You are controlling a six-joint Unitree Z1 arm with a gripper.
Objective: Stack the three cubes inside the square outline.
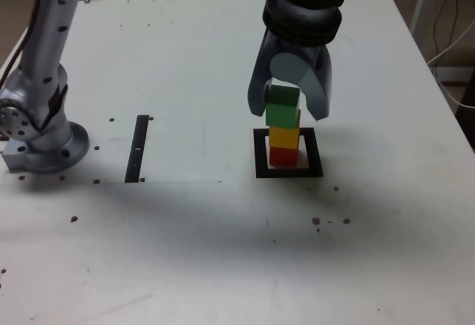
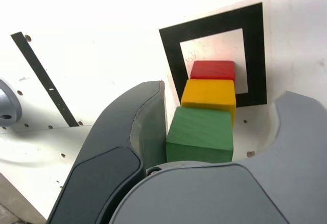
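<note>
Three cubes stand stacked in the outline (image 1: 289, 153), red (image 1: 283, 156) under yellow (image 1: 284, 136) under green (image 1: 283, 104); the end effector (image 1: 289, 102) straddles green, jaws apart; lifting off-centre, I judge, a jaw could topple the stack.

No readable text, labels, brands or numbers anywhere in either view. Cube faces are plain colour, table bare of print.
</note>
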